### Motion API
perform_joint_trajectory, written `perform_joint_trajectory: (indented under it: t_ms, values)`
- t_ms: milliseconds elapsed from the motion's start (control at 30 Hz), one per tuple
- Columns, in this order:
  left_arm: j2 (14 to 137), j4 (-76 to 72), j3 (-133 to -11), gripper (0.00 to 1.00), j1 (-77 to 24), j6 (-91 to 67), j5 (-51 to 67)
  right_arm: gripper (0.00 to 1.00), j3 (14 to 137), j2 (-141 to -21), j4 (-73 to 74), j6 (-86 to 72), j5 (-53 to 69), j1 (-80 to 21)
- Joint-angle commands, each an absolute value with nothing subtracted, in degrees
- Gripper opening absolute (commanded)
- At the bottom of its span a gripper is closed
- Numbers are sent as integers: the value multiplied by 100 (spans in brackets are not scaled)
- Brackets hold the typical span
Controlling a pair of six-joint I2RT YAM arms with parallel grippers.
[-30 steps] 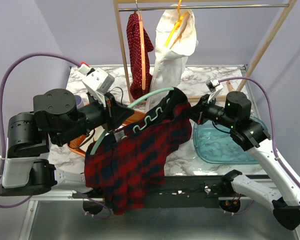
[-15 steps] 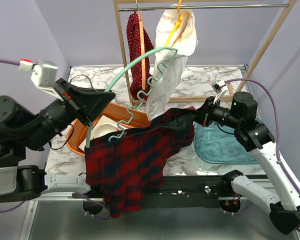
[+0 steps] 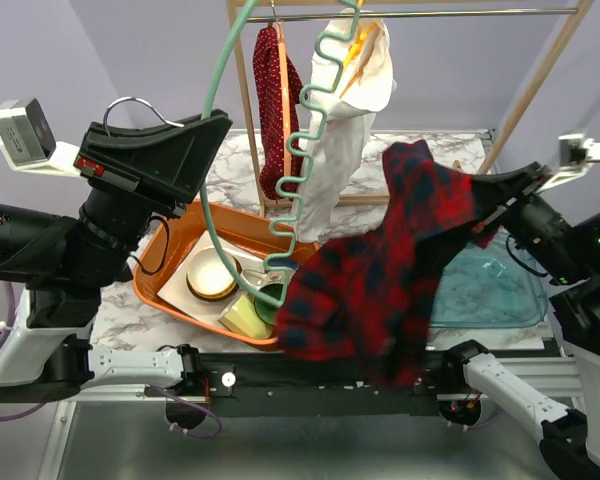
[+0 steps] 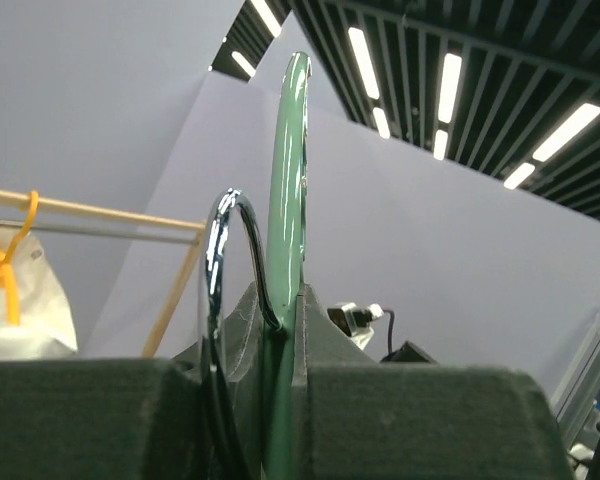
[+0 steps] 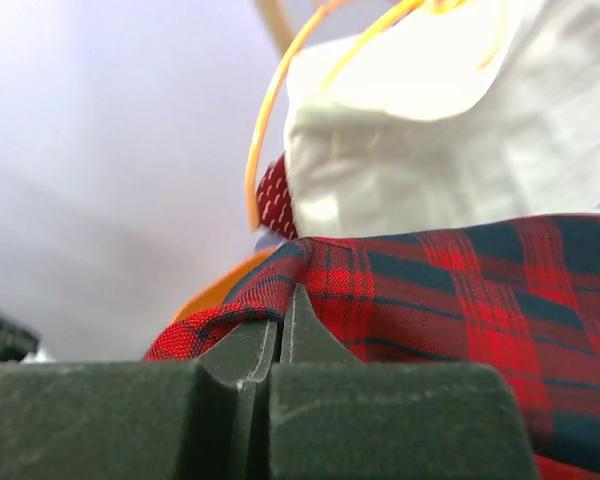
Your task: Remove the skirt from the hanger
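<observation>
The left pincer (image 4: 280,312) is narrowed onto the green hanger (image 4: 285,200) just beside its chrome hook (image 4: 215,260), holding it high over the left of the worktop (image 3: 405,160). The hanger's wavy bar trails down toward the orange tray (image 3: 170,258). The right pincer (image 5: 279,315) is fully closed on a small fold of the red plaid skirt (image 3: 380,290), which hangs from it in the middle right of the scene. The cloth drapes down past the near edge of the worktop, between the tray and the clear blue bin (image 3: 500,300). The hanger's lower end sits right beside the skirt's left edge, and I cannot tell whether they touch or a loop is caught there. If it is, pulling the arms further apart could drag the cloth back or twist the hanger in its grip. The hold on the skirt looks slight, just a pinch of edge, so the weight of the hanging cloth could slip it free. It would likely fall off the near edge rather than onto the worktop. The hanger's top reaches close to the rack rail (image 3: 460,13) and the white garment (image 3: 345,110) at the far side, so more lift or swing risks hooking either. Lowering the skirt leftward could sweep it across the bowl (image 3: 212,275) in the tray.
</observation>
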State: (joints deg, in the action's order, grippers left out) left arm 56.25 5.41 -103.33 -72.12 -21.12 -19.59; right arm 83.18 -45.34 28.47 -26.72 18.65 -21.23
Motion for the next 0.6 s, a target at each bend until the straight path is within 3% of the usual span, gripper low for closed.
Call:
perform_joint_trajectory:
  t_ms: [0, 100, 333, 567]
  values:
    - [5748, -607, -10599, 0, -7233, -2013, -1907, 1, 9811, -4903, 3049, -2463, 466, -2074]
    - [5687, -335, -10530, 0, -7242, -1899, -1933, 1, 10771, -5273, 3339, -2190, 142, -2074]
    - [4853, -141, -9476, 0, -7233, -1670, -2531, 1, 11424, -5677, 2936, -880, -1570, -2074]
    - [4377, 369, -9159, 0, -7233, -1468, -2909, 1, 11743, -5959, 2243, 526, -2399, -2074]
